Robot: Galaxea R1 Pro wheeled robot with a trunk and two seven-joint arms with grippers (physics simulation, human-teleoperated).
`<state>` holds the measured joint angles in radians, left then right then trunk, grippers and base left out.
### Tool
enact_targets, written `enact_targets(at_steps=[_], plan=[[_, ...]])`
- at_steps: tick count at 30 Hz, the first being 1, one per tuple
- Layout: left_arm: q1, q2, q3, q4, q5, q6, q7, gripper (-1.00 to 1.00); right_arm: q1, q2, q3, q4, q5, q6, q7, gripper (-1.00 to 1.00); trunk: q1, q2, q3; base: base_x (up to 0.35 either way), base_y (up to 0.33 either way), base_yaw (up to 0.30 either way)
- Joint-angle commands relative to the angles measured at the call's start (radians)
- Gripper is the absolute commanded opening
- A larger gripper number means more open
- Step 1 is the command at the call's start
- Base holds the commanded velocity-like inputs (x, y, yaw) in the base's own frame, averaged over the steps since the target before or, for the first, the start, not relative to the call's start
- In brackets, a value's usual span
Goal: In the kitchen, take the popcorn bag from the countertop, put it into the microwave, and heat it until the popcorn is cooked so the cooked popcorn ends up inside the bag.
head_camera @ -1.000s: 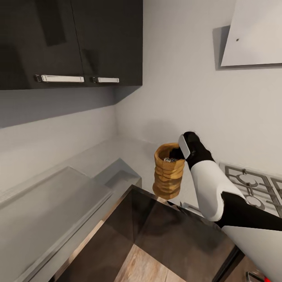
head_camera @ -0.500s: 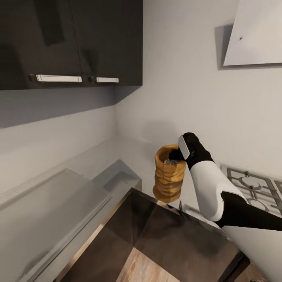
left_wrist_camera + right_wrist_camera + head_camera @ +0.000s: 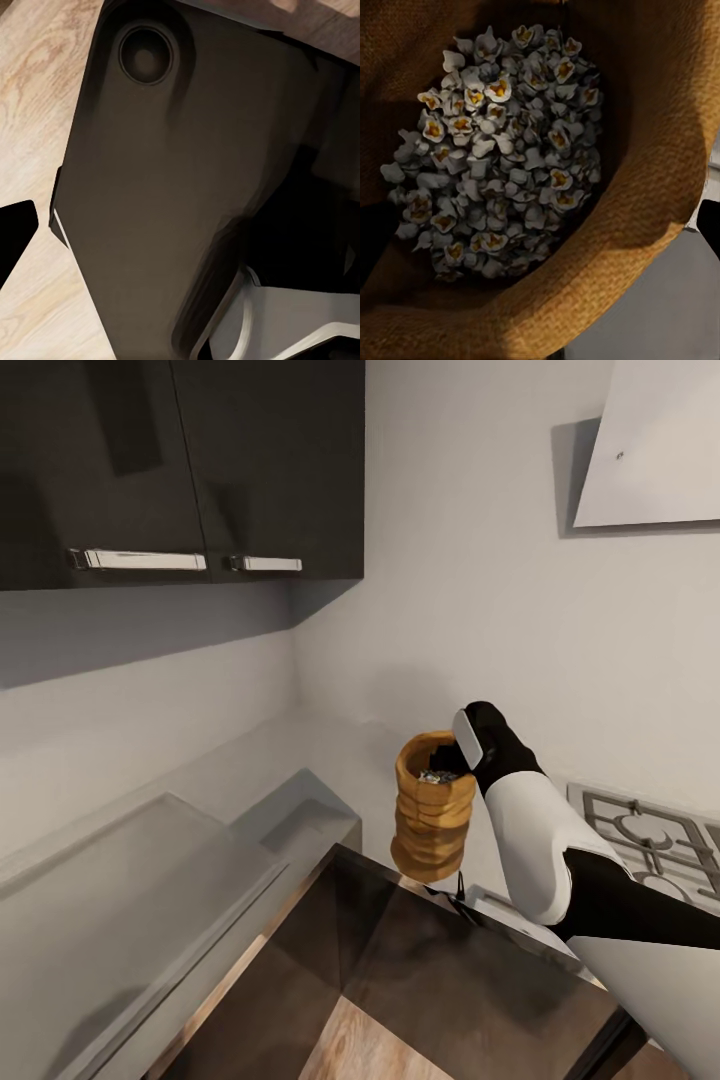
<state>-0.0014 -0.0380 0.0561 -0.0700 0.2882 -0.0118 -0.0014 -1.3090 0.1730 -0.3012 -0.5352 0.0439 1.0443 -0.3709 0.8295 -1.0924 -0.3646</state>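
Head view: bag [image 3: 432,806] stands on the countertop, near its edge, hob [image 3: 650,840] at 3 o'clock.
Right jaws: open wide around the bag's rim, one finger inside, no grip yet.
Left jaws: can't tell, its wrist view shows dark panels and wood floor.
Popcorn [image 3: 495,154]: loose pile inside the bag.
Risk: rim-only hold, so a swing or tilt could spill it or drop the bag.
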Motion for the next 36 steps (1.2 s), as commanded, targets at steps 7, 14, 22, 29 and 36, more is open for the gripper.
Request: enact_targets(at_steps=[7,14,22,29,36], plan=[[0.0,0.0,0.005,-0.001,0.002,-0.001,0.0,1.0,-0.001,0.001,-0.008,-0.001,0.006,0.003,-0.003,1.0,0.0,-0.001,-0.001,0.0,0.0,0.0],[0.0,0.0,0.005,-0.001,0.002,-0.001,0.0,1.0,-0.001,0.001,-0.009,-0.001,0.007,0.003,-0.003,1.0,0.0,-0.001,-0.001,0.0,0.0,0.0],[0.0,0.0,0.005,-0.001,0.002,-0.001,0.0,1.0,-0.001,0.001,-0.01,0.001,0.005,0.003,-0.002,1.0,0.0,-0.001,-0.001,0.0,0.0,0.0],[0.0,0.0,0.005,-0.001,0.002,-0.001,0.0,1.0,-0.001,0.001,-0.109,0.018,0.005,0.003,-0.001,1.0,0.0,-0.001,-0.001,0.0,0.0,0.0],[0.0,0.0,0.005,-0.001,0.002,0.0,0.0,1.0,-0.001,0.001,-0.131,0.033,0.008,0.003,-0.009,1.0,0.0,-0.001,-0.001,0.0,0.0,0.0]])
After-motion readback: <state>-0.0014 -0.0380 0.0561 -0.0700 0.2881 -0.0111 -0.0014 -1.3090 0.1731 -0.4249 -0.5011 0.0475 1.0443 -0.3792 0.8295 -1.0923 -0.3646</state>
